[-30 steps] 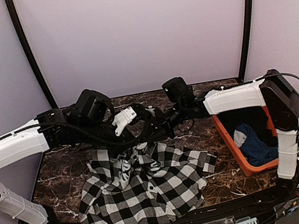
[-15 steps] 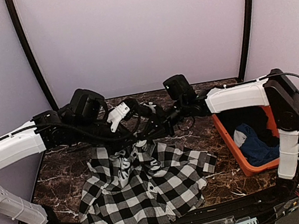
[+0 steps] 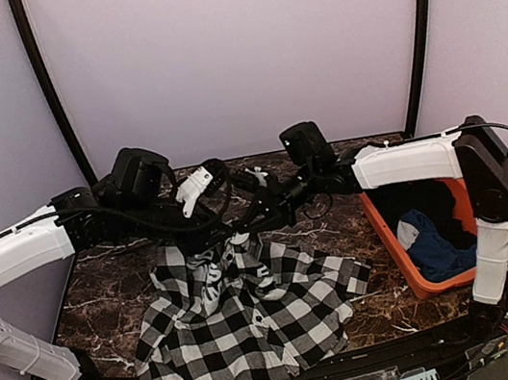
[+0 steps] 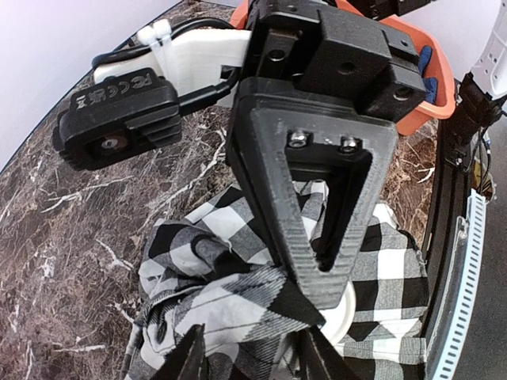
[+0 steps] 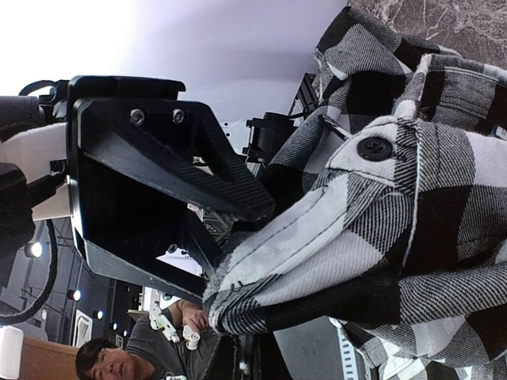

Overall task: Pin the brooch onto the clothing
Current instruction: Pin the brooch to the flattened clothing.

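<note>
On marble table [image 3: 104, 283] | black-white checked shirt [image 3: 246, 318] rumpled | top edge raised

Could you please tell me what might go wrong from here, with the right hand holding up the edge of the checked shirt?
1. The left hand is opening while the right hand pinches a small fold of the shirt, and they are almost touching, so moving any closer could knock them together.
2. Most of the shirt lies bunched on the table, so pulling higher may drag the fold out of a grip.
3. No brooch shows in any view, so pinning may fail.
</note>
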